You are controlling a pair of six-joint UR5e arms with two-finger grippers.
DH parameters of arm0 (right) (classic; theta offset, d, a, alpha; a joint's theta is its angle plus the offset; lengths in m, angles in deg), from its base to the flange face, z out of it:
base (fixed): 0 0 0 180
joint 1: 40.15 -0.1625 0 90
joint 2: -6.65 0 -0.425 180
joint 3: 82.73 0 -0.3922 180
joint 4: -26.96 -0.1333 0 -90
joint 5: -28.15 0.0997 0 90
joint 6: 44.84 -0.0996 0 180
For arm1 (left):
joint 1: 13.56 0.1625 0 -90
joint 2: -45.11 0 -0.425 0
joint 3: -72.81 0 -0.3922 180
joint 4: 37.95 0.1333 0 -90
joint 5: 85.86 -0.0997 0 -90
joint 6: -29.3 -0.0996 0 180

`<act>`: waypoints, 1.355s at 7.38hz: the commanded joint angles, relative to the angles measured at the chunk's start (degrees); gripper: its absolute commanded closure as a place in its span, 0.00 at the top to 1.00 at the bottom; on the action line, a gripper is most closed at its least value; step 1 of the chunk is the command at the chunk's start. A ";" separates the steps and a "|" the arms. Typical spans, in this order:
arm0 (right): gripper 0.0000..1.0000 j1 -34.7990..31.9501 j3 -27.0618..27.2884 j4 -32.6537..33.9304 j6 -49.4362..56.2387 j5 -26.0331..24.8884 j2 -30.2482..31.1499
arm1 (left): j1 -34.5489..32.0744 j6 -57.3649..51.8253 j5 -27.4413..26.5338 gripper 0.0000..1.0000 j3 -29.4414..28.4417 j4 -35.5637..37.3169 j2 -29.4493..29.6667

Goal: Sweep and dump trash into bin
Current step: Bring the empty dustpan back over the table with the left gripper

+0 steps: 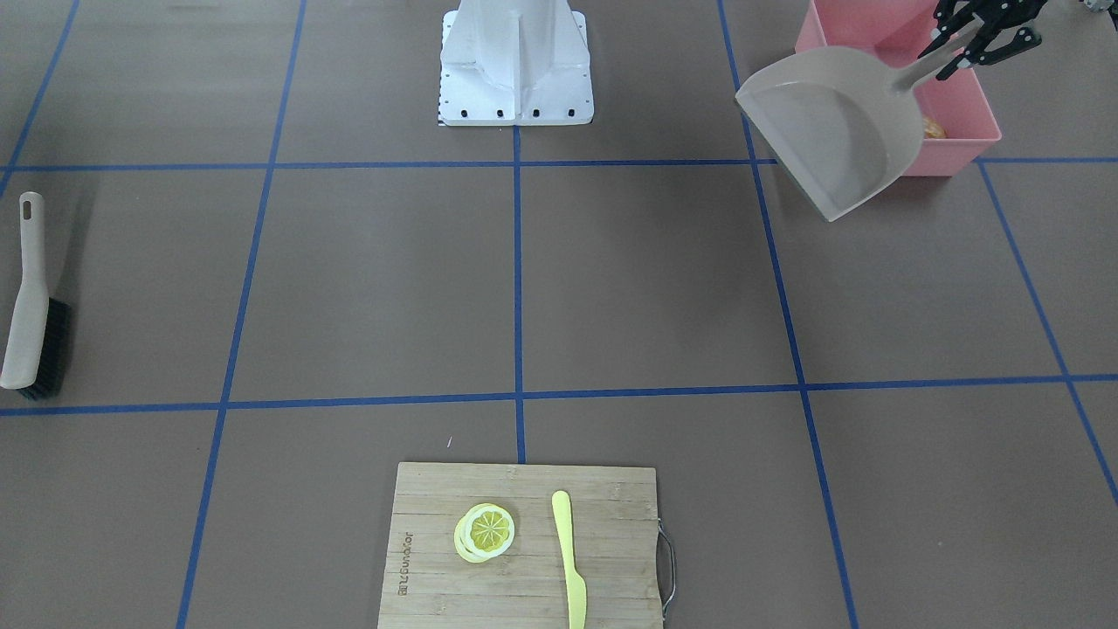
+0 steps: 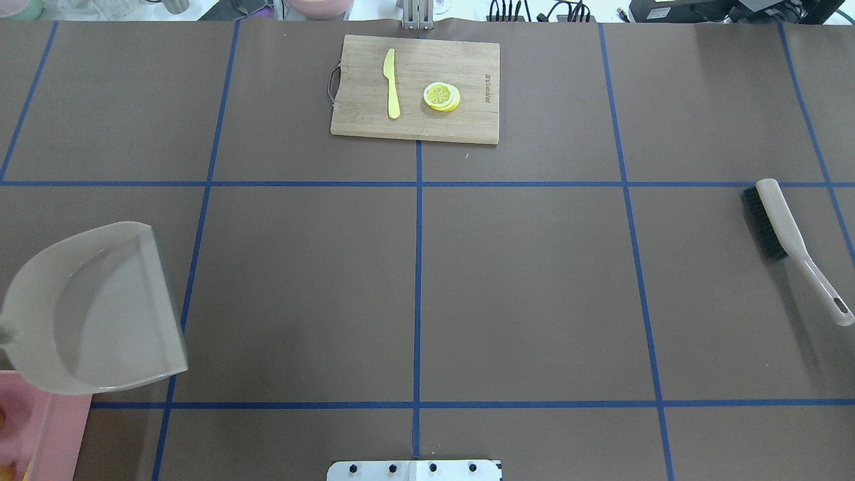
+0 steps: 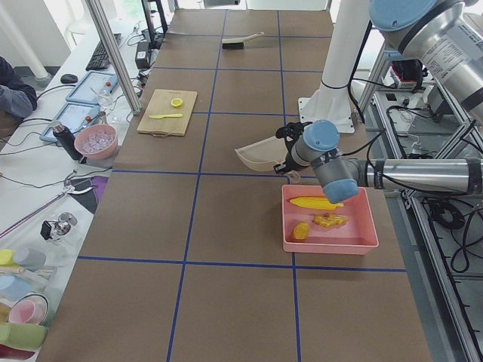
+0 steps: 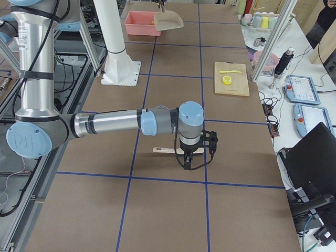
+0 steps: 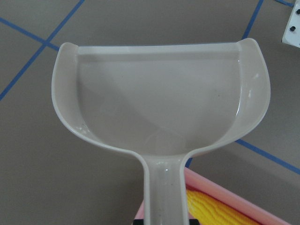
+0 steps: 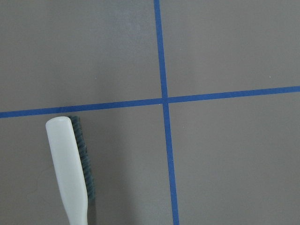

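The left gripper point(image 1: 945, 58) is clamped on the handle of the beige dustpan point(image 1: 838, 140), whose scoop tilts out ahead of it above the table point(image 2: 534, 287); just beneath and behind that gripper sits the pink bin point(image 3: 332, 245), and in it lie the corn cob point(image 3: 315, 202), the ginger root point(image 3: 332, 220) and the potato-like lump point(image 3: 301, 231); the right gripper point(image 4: 188, 161) hangs just above the brush point(image 2: 798, 248), which lies flat; its jaws are wide open.
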 commanded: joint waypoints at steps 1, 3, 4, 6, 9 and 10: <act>1.00 0.00 -0.42 -0.03 0.06 -0.02 0.15 | 3.83 -0.12 -0.54 0.00 -3.66 4.09 13.03; 1.00 0.00 -0.51 -0.03 0.15 -0.11 0.24 | 4.29 -1.87 -0.36 0.00 -11.54 6.22 25.68; 1.00 0.00 -0.60 -0.03 0.15 -0.11 0.24 | 4.37 -1.88 0.16 0.00 -17.16 6.31 33.06; 1.00 0.00 -0.78 -0.03 0.15 -0.11 0.33 | 4.29 -10.27 3.84 0.00 -24.49 12.68 42.94; 1.00 0.00 -0.78 -0.03 0.24 -0.02 0.41 | 4.37 -21.45 3.68 0.00 -32.21 16.59 50.41; 1.00 0.00 -0.60 -0.03 0.24 -0.02 0.50 | 4.38 -24.01 3.68 0.00 -34.51 16.68 52.01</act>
